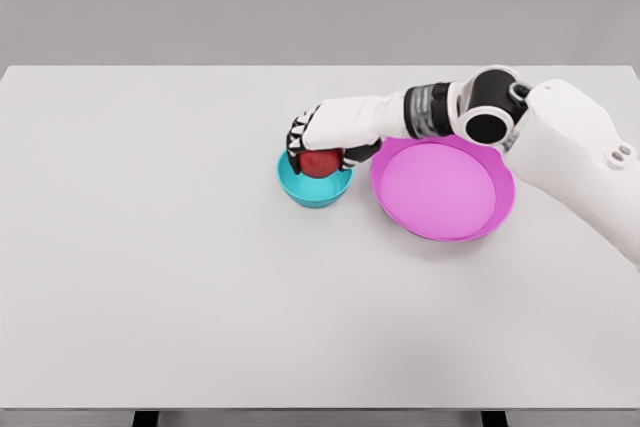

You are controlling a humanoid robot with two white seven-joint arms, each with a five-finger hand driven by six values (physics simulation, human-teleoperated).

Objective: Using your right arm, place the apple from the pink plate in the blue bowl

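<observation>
A red apple is held just over the blue bowl, just left of the pink plate. My right hand reaches in from the right over the bowl, its fingers curled around the top and sides of the apple. The apple's upper part is hidden by the hand. The pink plate holds nothing. My left arm does not show in the head view.
The bowl and plate stand near the middle of a white table. My right forearm crosses above the plate's far rim. The table's front edge runs along the bottom of the picture.
</observation>
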